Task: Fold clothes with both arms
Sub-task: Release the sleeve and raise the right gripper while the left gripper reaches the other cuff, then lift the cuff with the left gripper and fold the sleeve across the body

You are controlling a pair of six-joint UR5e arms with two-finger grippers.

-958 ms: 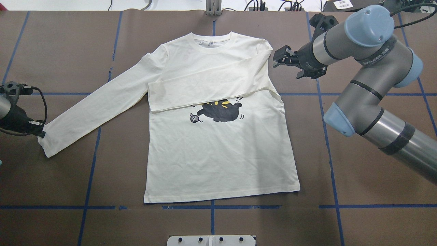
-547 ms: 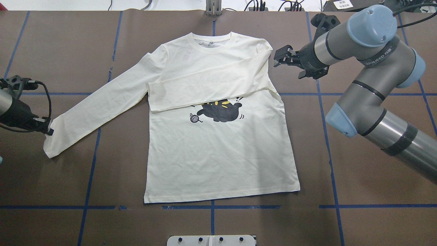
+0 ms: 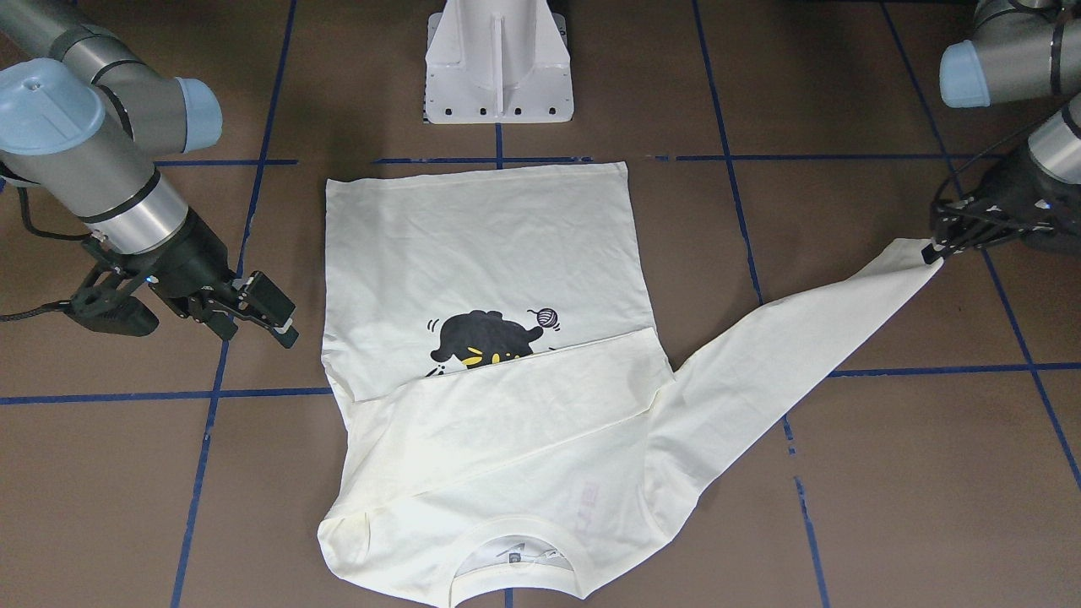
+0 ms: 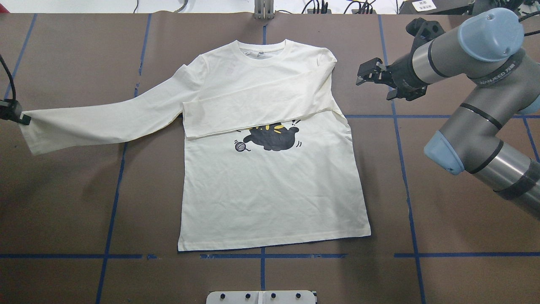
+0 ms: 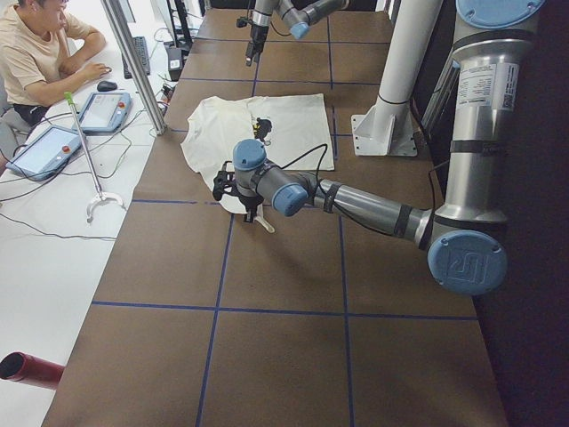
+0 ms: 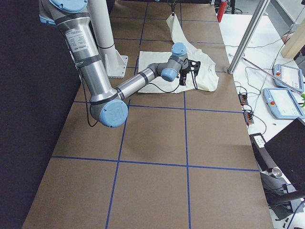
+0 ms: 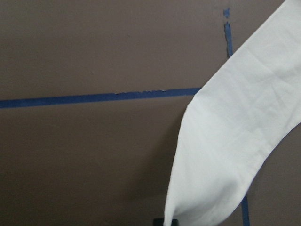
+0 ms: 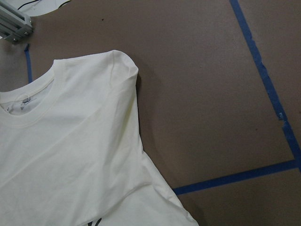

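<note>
Left gripper (image 3: 930, 252) pinching shirt (image 4: 270, 190) cuff (sleeve outstretched), right gripper (image 4: 362, 76) spread beside shoulder

From my screen, the table (image 4: 443, 219) is covered in brown sheeting and marked into squares by blue tape lines (image 4: 261, 256). A cream shirt (image 4: 270, 190) lies flat near its middle, print side up (one sleeve folded across the chest, the other reaching toward the robot's left). A white base (image 3: 498, 59) stands on the table near the hem.
</note>
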